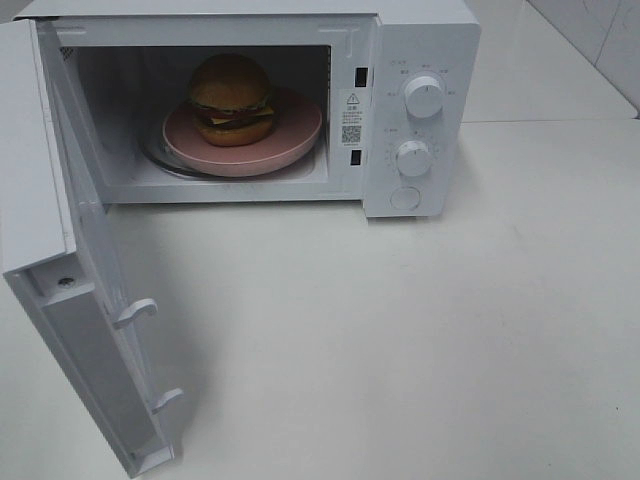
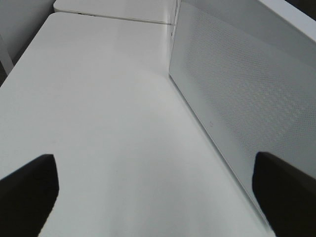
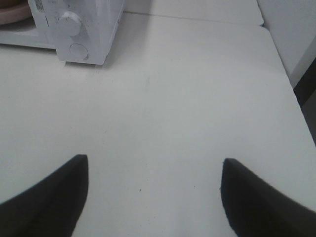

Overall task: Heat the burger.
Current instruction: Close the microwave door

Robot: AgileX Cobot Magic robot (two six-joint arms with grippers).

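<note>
microwave (image 1: 430, 40) — smooth white plastic | plate (image 1: 290, 140) — matt | burger (image 1: 231, 85) bun smooth | table (image 1: 450, 330) matt

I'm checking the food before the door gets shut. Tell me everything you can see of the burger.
Tall, with a golden-brown domed bun over dark patty and yellow cheese, the burger stands upright on a round pink plate inside the white microwave, whose door hangs open. Only the plate touches it.
</note>
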